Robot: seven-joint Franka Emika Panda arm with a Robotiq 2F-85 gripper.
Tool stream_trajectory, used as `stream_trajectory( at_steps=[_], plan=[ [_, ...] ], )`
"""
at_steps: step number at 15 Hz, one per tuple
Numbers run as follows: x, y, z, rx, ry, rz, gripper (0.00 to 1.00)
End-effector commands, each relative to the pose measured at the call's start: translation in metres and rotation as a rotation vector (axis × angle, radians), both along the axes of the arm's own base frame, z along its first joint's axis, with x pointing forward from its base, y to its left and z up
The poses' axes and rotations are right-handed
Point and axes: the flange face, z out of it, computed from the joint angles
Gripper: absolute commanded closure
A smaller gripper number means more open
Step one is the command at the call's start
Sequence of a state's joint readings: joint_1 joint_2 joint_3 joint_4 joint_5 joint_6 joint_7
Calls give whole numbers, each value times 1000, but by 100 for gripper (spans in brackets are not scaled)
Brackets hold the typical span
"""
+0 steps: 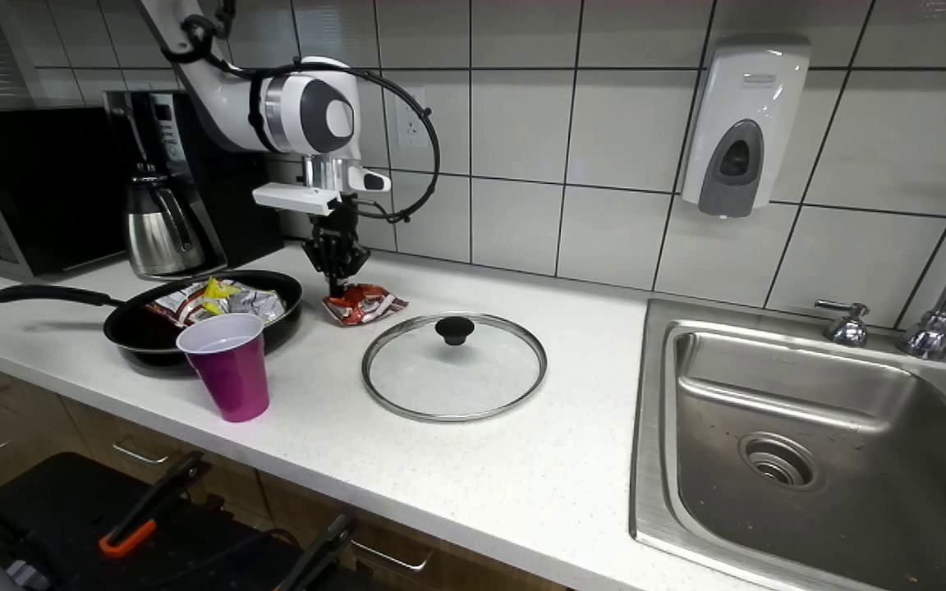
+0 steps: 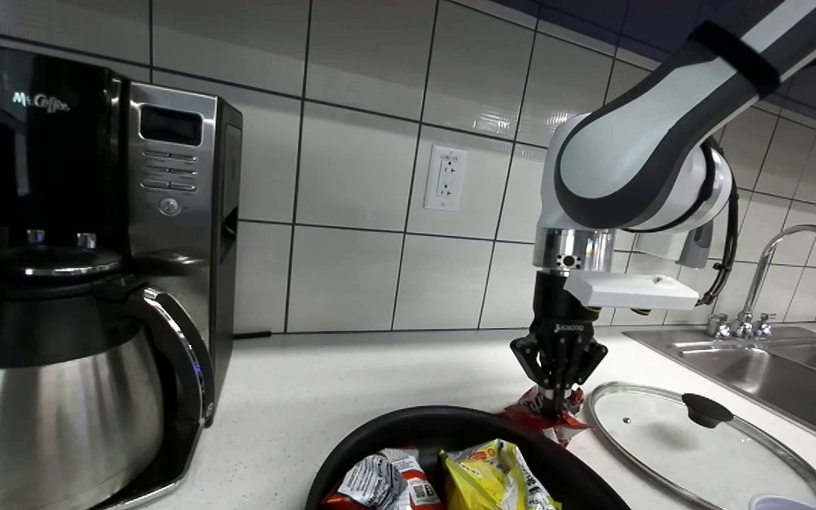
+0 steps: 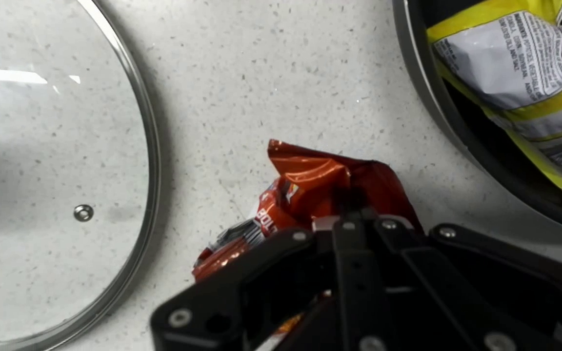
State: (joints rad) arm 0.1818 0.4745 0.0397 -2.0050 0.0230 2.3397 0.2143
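"How does your gripper [image 2: 553, 407] stand?"
"You have it closed tight, clamped on the red bag [image 1: 368, 305]."
"And where does that bag lie?"
"On the counter [image 1: 522, 460], between your pan [image 2: 436, 425] and your lid [image 1: 454, 377], touching neither."
"What's in your pan?"
"You see a yellow bag [image 2: 479, 478] and a red-and-white bag [image 2: 397, 478] there; in an exterior view, the cup [image 1: 231, 373] stands near it."

Glossy crinkled red packet [image 3: 300, 200], smooth glass lid [image 1: 454, 373], brushed-metal sink [image 1: 851, 468], shiny plastic cup [image 1: 235, 373]
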Motion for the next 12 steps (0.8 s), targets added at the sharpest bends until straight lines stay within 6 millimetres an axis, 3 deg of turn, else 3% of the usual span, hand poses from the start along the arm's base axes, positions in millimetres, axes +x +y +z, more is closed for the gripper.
stream_trajectory(
  at_steps=[1,8,12],
  plan=[
    [0,1,24,-6,-34,-13,100],
    [-1,11,55,-6,-91,0,100],
    [-6,27,75,-3,-122,20,100]
  ],
)
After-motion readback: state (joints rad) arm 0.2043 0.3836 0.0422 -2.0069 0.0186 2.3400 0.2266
